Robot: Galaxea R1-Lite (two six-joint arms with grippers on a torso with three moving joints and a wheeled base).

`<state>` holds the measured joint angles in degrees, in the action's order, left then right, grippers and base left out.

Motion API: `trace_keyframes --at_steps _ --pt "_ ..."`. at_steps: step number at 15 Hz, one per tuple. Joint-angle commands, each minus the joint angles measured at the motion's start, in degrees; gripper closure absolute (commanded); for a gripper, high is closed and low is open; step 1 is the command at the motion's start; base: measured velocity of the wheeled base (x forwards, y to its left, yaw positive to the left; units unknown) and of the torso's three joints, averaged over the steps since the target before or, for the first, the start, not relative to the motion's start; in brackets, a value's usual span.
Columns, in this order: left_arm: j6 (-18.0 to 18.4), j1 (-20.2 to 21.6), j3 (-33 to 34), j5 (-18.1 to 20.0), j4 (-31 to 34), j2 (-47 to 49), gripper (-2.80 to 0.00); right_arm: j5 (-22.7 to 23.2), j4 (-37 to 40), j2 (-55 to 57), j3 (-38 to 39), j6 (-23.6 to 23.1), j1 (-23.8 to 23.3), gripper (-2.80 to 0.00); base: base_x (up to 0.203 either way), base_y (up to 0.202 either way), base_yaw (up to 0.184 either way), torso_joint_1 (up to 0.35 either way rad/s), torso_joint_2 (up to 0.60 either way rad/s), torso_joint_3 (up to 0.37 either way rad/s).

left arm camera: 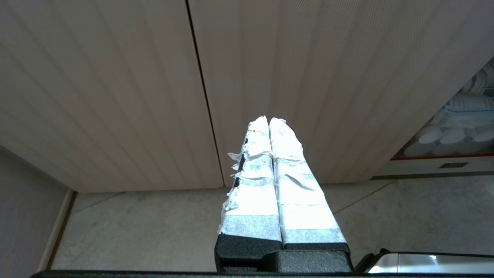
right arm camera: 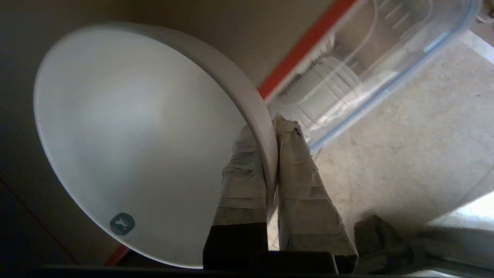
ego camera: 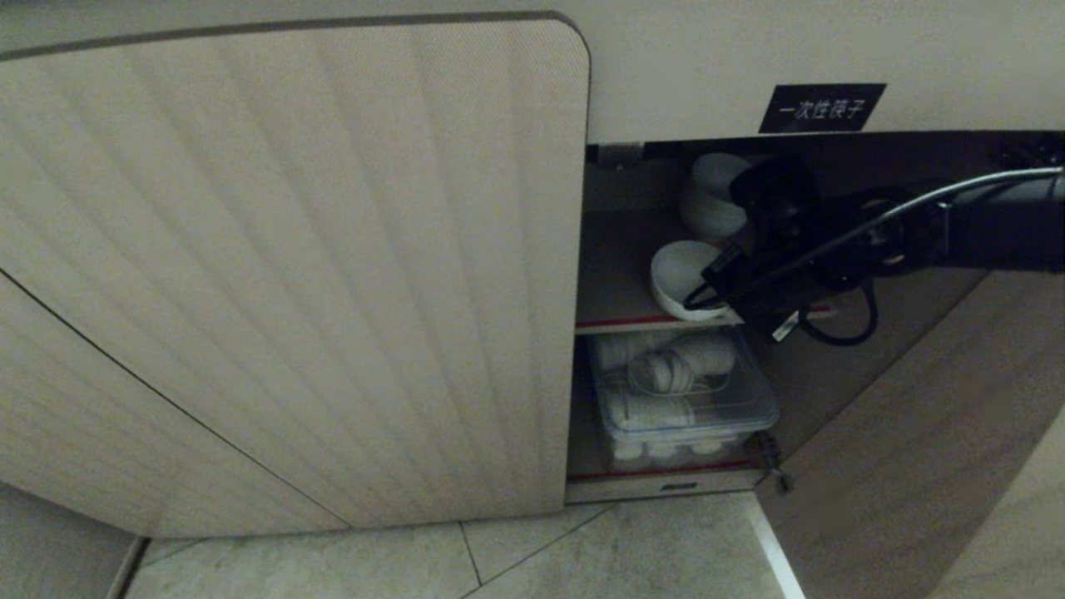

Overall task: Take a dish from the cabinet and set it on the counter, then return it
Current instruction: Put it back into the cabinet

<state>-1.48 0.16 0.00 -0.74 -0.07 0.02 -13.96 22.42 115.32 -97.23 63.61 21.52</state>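
Gripping the dish [right arm camera: 127, 127], right gripper [right arm camera: 270, 135] above plastic box [ego camera: 691, 391].

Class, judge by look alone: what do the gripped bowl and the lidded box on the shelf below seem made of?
Bowl: probably glazed ceramic; opaque white with a smooth, soft sheen and a thick rim. Box: likely clear plastic; its contents show through the walls, and its lid has a blue-tinted edge.

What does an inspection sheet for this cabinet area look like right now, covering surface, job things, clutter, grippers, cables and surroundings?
Surface: upper shelf with a red front edge, inside the open cabinet.
Job's things: white bowl at the shelf's front edge, rim pinched by the right gripper.
Clutter: more white bowls behind; clear lidded box of white items below.
Grippers: right shut on the bowl; left gripper shut, empty, facing the closed doors.
Cables: black cable looping under the right wrist.
Surroundings: tiled floor, black label.
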Motion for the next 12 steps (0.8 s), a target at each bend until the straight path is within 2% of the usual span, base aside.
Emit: trace_keyframes --at_steps 1,7,12 --pt "0.0 0.0 0.0 0.0 0.0 0.0 0.00 0.0 0.2 1.4 -2.1 0.4 -0.1 0.00 0.000 0.000 0.000 0.000 0.00 0.000" --pt "0.0 0.0 0.0 0.0 0.0 0.0 0.00 0.0 0.2 3.0 -3.1 0.4 -0.6 0.00 0.000 0.000 0.000 0.000 0.00 0.000" --pt "0.0 0.0 0.0 0.0 0.0 0.0 0.00 0.1 2.4 4.9 -7.9 0.4 -1.5 0.00 0.000 0.000 0.000 0.000 0.00 0.000"
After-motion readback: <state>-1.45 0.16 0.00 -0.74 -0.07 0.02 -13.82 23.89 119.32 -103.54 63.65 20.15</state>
